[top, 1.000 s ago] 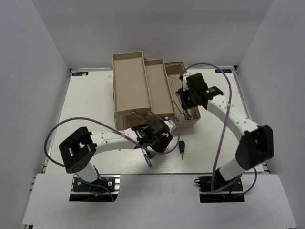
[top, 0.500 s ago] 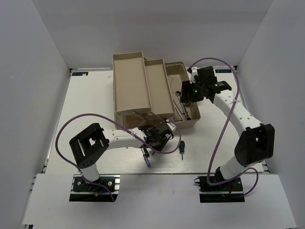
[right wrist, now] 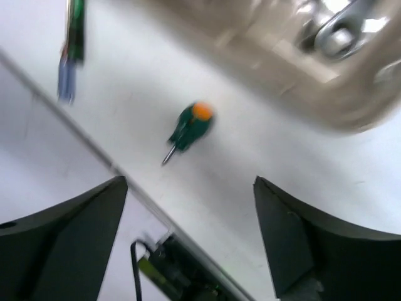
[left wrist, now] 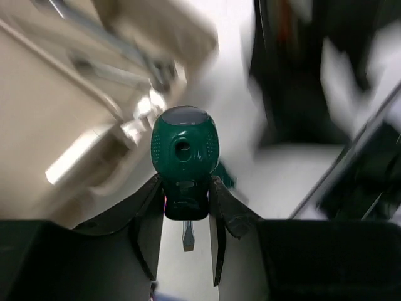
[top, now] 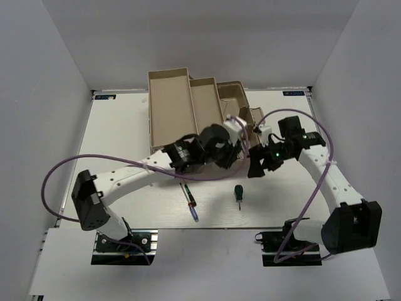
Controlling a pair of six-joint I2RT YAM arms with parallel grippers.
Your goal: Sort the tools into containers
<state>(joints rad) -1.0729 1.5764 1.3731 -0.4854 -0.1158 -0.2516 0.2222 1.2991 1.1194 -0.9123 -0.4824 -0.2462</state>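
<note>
My left gripper [left wrist: 185,182] is shut on a stubby green-handled screwdriver [left wrist: 183,150], handle end toward the camera and blade pointing down. In the top view the left gripper [top: 233,153] hangs at the front of the beige toolbox base [top: 233,94]. A second green screwdriver [top: 238,192] lies on the table, also in the right wrist view as a green screwdriver [right wrist: 191,126]. My right gripper [right wrist: 188,182] is open and empty above it; in the top view the right gripper [top: 255,165] is beside the base's front right corner. A blue-handled precision screwdriver [top: 191,204] lies near the front.
Two long beige trays [top: 170,113] [top: 208,110] sit fanned out left of the base. A silver wrench [right wrist: 338,32] shows inside the base. Purple cables loop off both arms. White walls enclose the table on three sides.
My left gripper closed on the green screwdriver and lifted it from the table toward the toolbox. My right gripper left the base, swung toward the front and opened wide.
</note>
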